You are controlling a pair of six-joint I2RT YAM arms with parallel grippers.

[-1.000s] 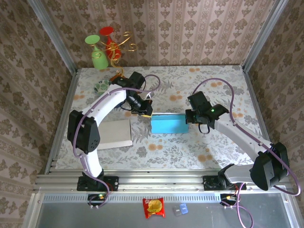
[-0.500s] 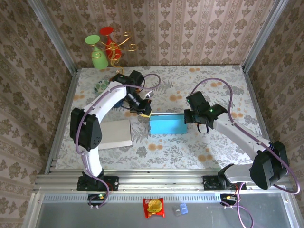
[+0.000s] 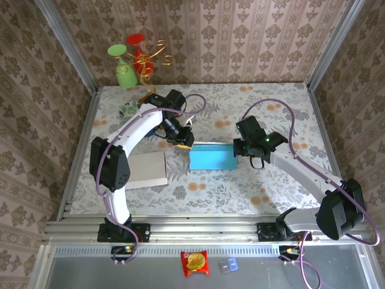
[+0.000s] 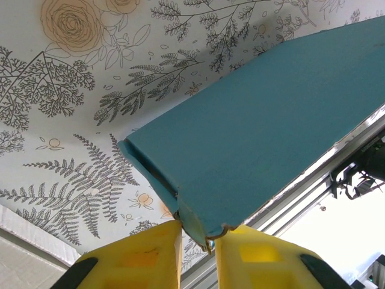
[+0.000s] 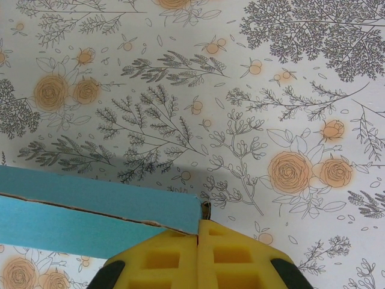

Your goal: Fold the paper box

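- While both arms reach in over the floral table (image 3: 258, 192), the task's thing is held up above its middle, between the two grippers
- paper box (image 3: 212, 158): teal and partly opened, with its long axis running left to right; two panels meet at an angle along a crease, so I judge the folding to be at an early stage
- white flat sheet (image 3: 147, 170): left of the box and apart from it, beside the left arm
- right gripper (image 3: 242, 147): at the box's right end; the wrist view shows the yellow pads pressed together, with the thin card edge at the corner caught in the seam, so this is a pinch on the box
- left gripper (image 4: 198, 232): at the box's left end; its fingers (image 4: 147, 253) stand slightly parted with the box corner in the gap; cannot tell whether the pads bear on the card or are clear of it
- Risk: if the left hold is slack, any pull from the right would drag or pivot the box instead of opening it
- Risk: the right bite is very narrow, so a lift or twist could slip off, crease or tear the corner
- Risk: the left corner shows two plies, and closing on both would press the box flat
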